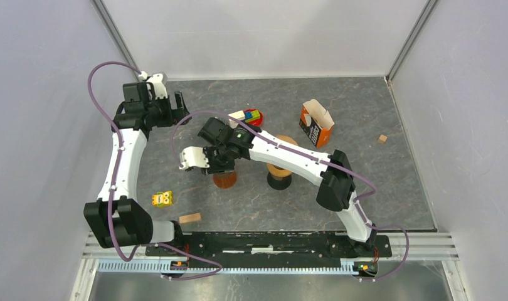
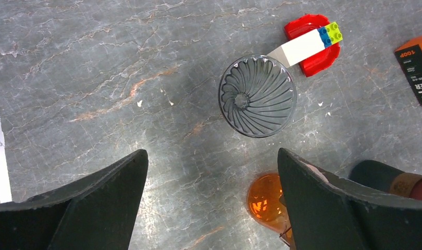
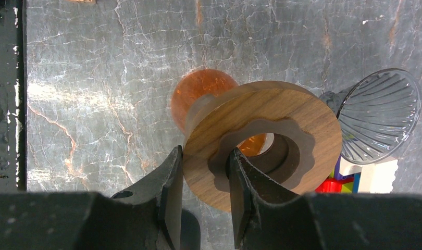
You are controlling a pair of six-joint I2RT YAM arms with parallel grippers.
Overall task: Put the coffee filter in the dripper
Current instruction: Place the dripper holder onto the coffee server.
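Counts one glass dripper (image 2: 257, 96), one wooden ring (image 3: 261, 140), one orange cup (image 1: 224, 179), one cylinder (image 1: 279, 180) and one orange box (image 1: 315, 124). Adds three bricks, namely one white brick (image 2: 301, 48), one blue brick (image 2: 323, 35) and one green brick (image 2: 334, 32), and one red piece (image 2: 315, 60). Ends with two wooden blocks, one slab (image 1: 189, 218) and one cube (image 1: 382, 138), plus one yellow toy (image 1: 162, 199).

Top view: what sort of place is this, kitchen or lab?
Probably a lab robot cell, not a kitchen: plain panel walls box in a stone-patterned table, two arms are bolted to a rail at its edge, and toy bricks lie beside the glass dripper.
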